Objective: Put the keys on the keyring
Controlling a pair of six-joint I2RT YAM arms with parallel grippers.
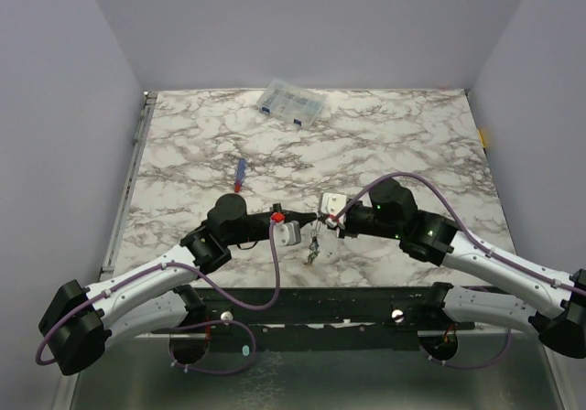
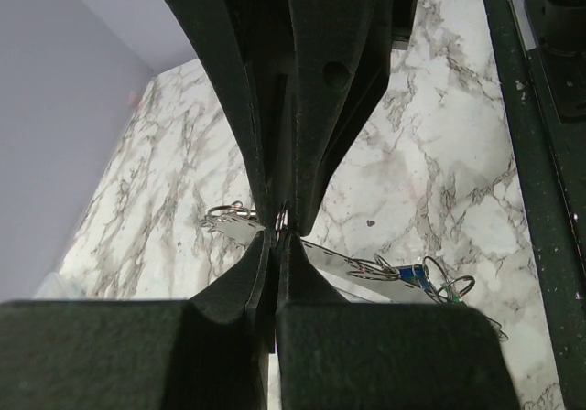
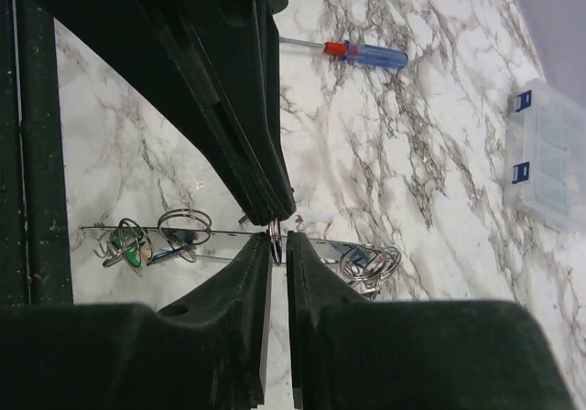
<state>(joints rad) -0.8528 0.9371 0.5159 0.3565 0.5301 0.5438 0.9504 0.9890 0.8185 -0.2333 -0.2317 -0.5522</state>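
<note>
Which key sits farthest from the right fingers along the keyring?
The green-tagged key, at the keyring's left end in the right wrist view; the blue-tagged key beside it lies closer to the fingers.

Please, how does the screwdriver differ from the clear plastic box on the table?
The screwdriver is slim, with a red and blue handle; the box is broad and clear, with blue latches. The screwdriver lies mid-table; the box lies near the far edge. Both rest flat on the marble table.

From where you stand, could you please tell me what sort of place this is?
Probably a robot test cell: a white marble-patterned tabletop enclosed by plain lilac-grey walls, with two white-and-black robot arms bolted at its near edge.
</note>
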